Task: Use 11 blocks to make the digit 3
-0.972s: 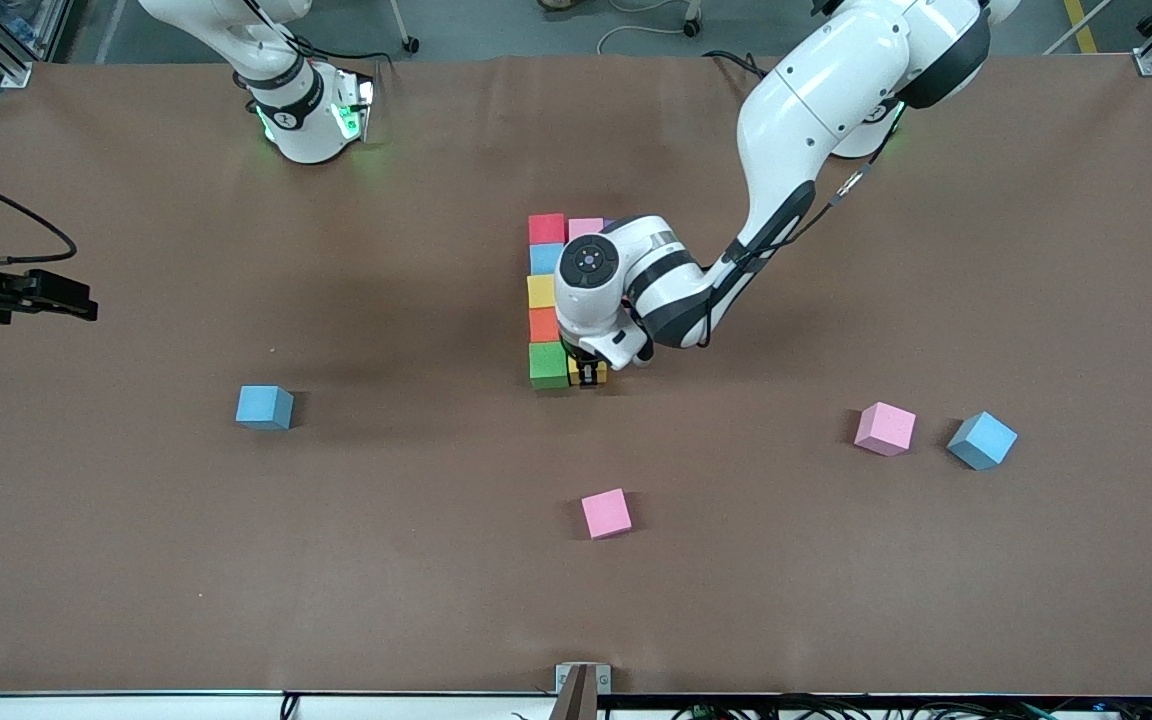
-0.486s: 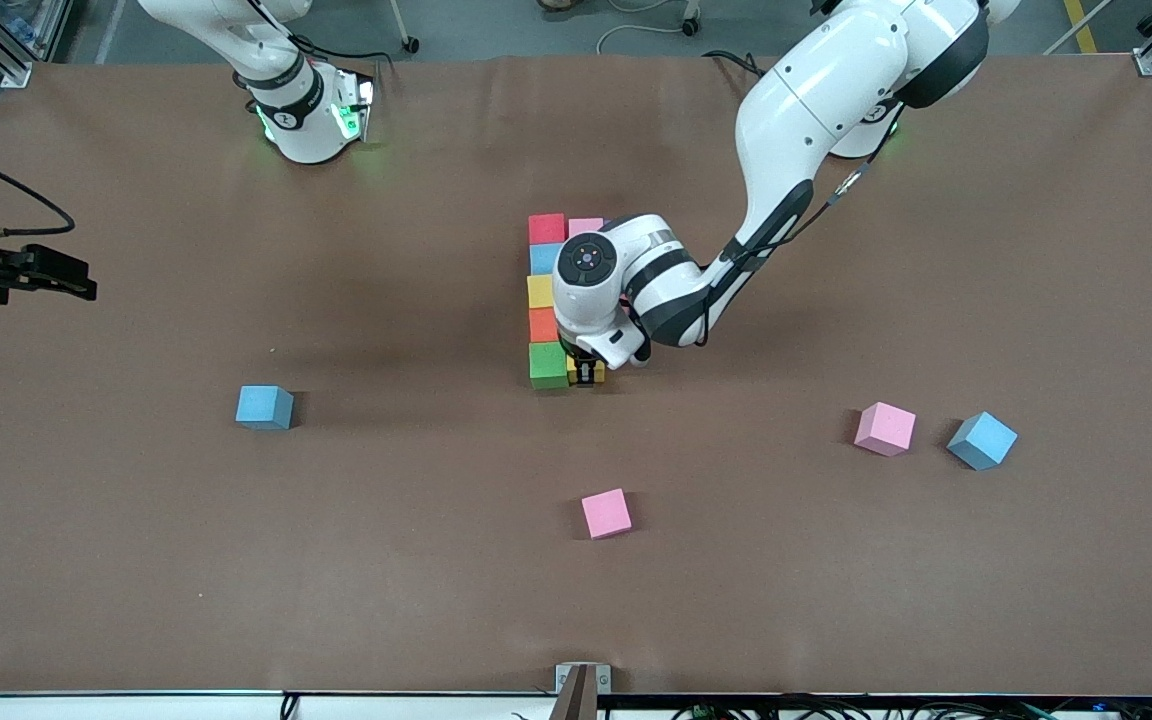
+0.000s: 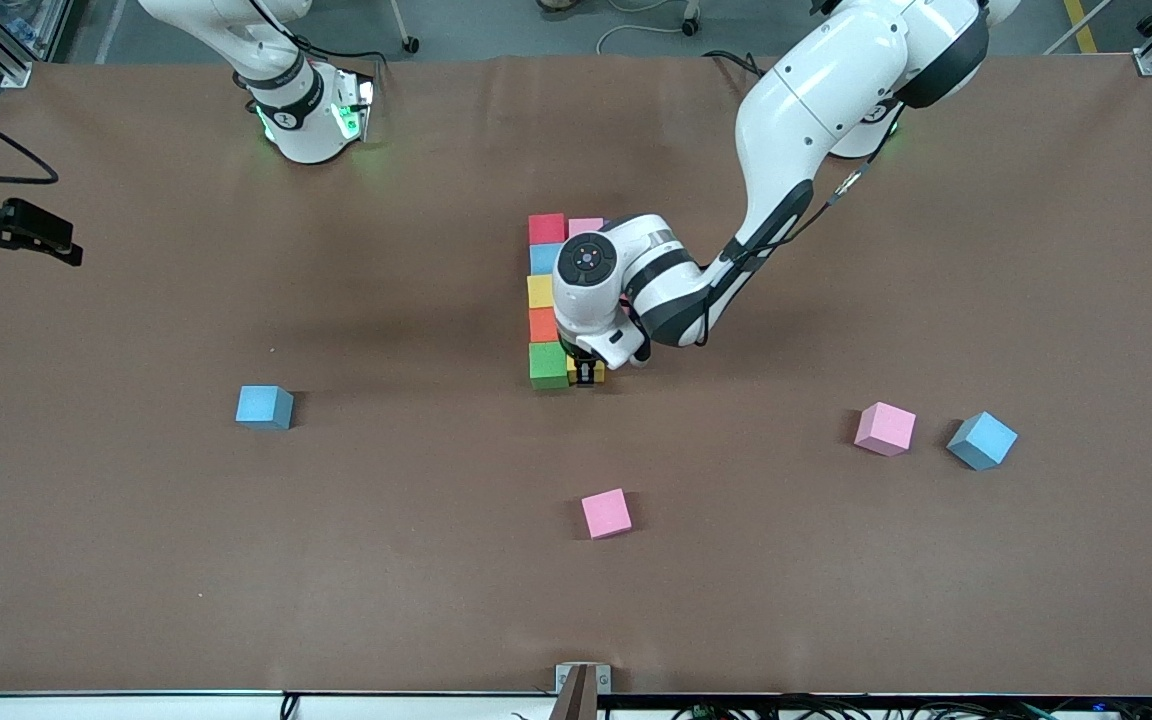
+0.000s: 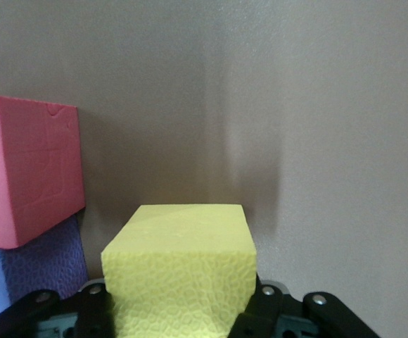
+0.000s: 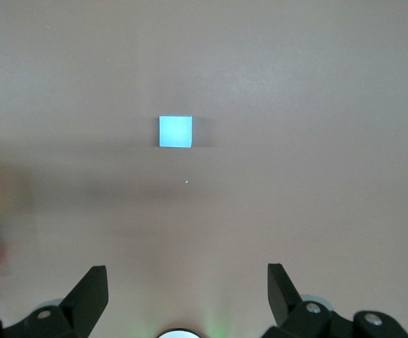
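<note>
Yellow block (image 4: pixel 179 271) is being pinched by the left gripper (image 3: pixel 586 374) at frame centre beside the green block (image 3: pixel 548 364), needing release; the right gripper (image 5: pixel 186 292) is waiting, jaws spread.

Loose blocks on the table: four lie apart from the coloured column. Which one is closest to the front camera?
The pink block lying alone. It sits lowest in the front view, nearer the camera than the other pink block and both blue ones.

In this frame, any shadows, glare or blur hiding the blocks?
Front view: the left arm and its soft shadow cover much of the digit 3. Left wrist view: the yellow block in the left gripper is sharp. Right wrist view: the blue block looks glary, washed out.
</note>
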You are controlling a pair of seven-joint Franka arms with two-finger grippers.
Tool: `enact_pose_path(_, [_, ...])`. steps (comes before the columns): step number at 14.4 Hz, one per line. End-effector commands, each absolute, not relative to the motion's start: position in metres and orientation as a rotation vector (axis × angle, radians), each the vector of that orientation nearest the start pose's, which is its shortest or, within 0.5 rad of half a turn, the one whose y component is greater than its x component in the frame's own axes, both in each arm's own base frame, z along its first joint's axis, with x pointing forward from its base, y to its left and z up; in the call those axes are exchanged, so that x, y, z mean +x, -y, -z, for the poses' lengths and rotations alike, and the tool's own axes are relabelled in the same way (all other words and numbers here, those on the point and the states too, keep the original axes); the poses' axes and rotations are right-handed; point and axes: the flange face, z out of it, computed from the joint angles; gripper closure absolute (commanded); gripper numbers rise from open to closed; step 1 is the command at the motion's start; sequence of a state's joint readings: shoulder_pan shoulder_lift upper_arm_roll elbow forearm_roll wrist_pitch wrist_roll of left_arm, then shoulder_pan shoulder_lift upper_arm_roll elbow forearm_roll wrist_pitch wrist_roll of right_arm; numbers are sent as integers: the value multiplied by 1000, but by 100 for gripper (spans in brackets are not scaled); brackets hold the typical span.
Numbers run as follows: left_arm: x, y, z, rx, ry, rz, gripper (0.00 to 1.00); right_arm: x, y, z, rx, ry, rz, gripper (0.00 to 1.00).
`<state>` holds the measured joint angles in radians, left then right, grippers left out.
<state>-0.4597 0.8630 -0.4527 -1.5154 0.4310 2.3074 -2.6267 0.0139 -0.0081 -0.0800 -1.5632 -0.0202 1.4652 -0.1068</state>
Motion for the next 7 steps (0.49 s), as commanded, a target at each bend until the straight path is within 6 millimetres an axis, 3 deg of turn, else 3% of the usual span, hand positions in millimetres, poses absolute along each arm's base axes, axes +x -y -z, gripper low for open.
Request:
enact_pose_path(1, [482, 525, -180, -2275, 2221, -15, 77, 520, 35, -632, -3143, 69, -117, 0])
enact_pose_path(7, [484, 523, -180, -2283, 2212, -18, 77, 520, 33, -635, -3144, 79, -93, 0])
